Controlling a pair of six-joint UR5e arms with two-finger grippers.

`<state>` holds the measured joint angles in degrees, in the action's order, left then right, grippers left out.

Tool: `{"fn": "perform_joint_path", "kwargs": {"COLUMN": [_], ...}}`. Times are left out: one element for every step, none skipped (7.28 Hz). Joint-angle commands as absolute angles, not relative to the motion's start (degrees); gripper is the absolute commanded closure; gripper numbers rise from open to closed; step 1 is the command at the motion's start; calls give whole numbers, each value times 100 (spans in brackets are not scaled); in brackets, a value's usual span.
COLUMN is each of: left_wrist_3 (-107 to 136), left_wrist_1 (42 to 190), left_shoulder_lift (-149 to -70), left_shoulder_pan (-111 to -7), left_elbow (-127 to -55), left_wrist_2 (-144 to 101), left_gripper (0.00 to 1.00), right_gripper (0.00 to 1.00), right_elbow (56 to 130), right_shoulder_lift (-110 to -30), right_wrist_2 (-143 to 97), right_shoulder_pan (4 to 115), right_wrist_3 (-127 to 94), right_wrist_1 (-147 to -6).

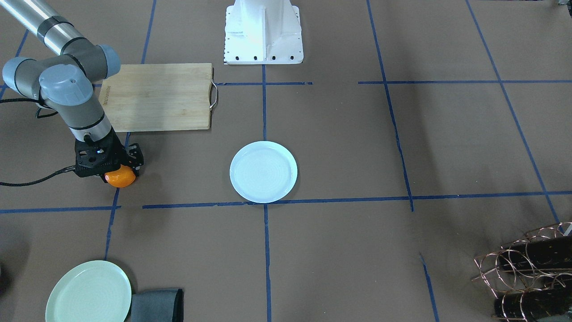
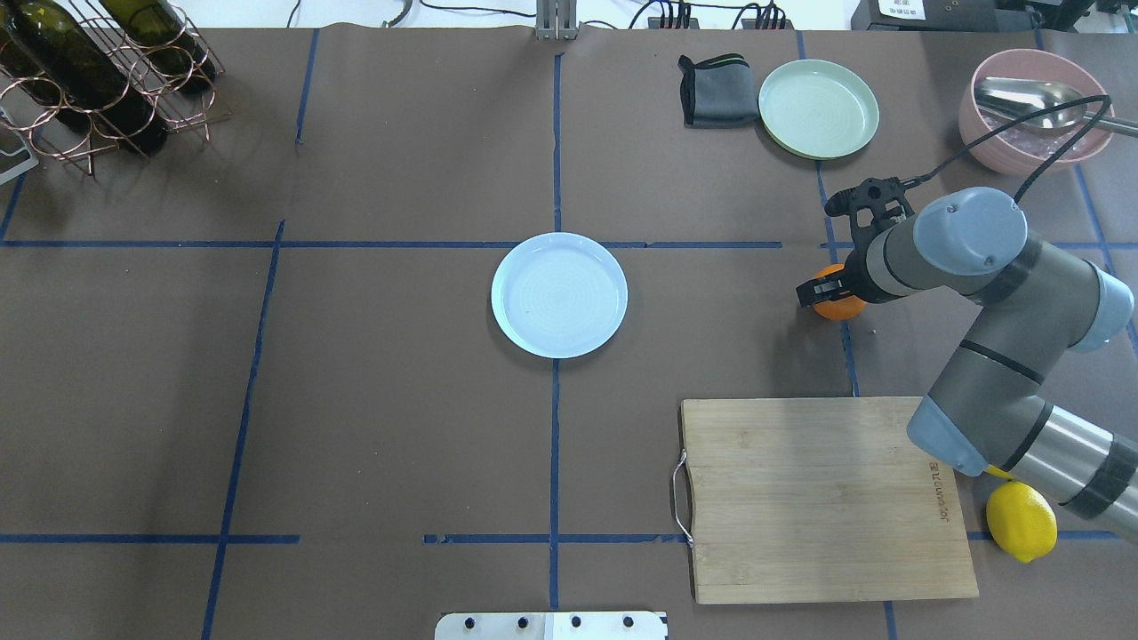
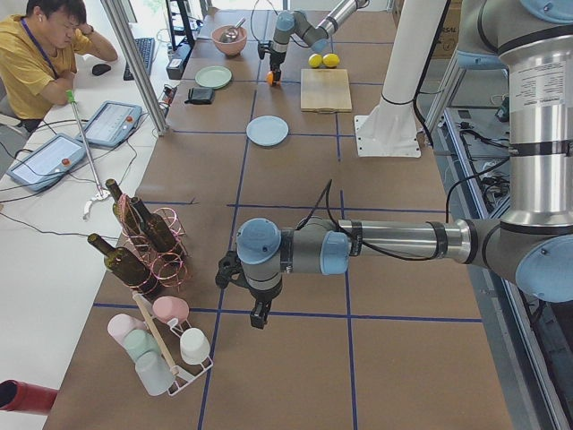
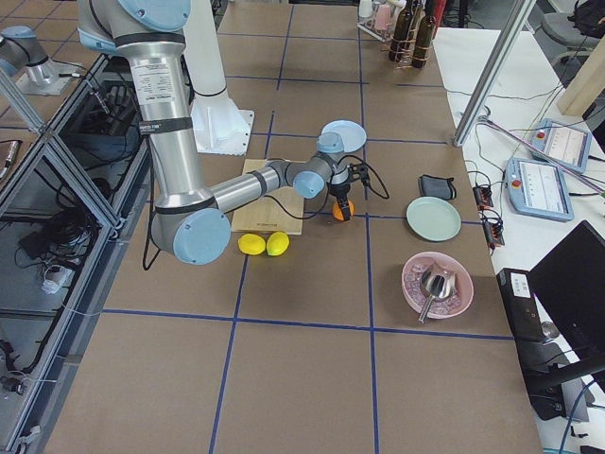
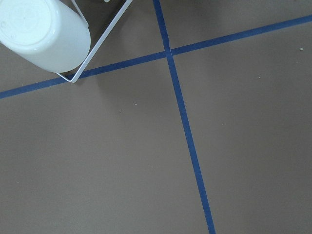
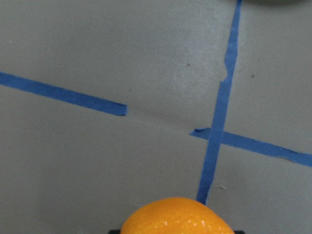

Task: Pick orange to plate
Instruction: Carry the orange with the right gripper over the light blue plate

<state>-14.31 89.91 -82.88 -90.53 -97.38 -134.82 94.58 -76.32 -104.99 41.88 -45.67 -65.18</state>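
Orange [image 6: 174, 215] fills the bottom edge of the right wrist view, brown table [image 6: 73, 161] and blue tape [image 6: 219, 117] beyond it. Right gripper [image 2: 831, 295] sits straight over it, fingers either side. Clamped or just straddling, can't tell. It's well off to the robot's right of the plate [image 2: 559, 295] at mid-table. Left gripper [image 3: 259, 316] hangs well above the table near a white cup [image 5: 41, 34]; spread or closed, can't tell.

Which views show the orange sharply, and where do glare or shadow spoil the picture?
Right wrist-mounted view: the orange is cropped at the bottom edge, slightly soft. Overhead exterior view: evenly lit, plate crisp. Exterior front-facing view: glare washes out the white robot base; soft shadows darken the table at right.
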Motion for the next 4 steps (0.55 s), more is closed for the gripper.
{"fn": "perform_joint_path", "kwargs": {"left_wrist_3": [-1433,-1424,-1424,-1424], "left_wrist_1": [8991,8991,8983,8991], "left_shoulder_lift": [-8288,-8288,-8297,-8297], "left_shoulder_pan": [-9053,-9053,-9053,-9053], "left_elbow": [-9738,-9738,-9738,-9747], "left_wrist_2": [-13482,-13482,-13491,-13491], "left_gripper": [0,0,0,0], "right_gripper": [70,70,69,68], "right_elbow": [9475,9440,9370,9108], "right_shoulder_lift": [-6991,-6265,-5518,-4902], "right_wrist_2": [-10503,-10477,-10233,-9969], "right_shoulder_pan": [4149,3940,3703,3483], "right_wrist_3": [-4858,-5321,-5796,-6140], "right_wrist_1": [-6783,-7516,-8246,-8688]}}
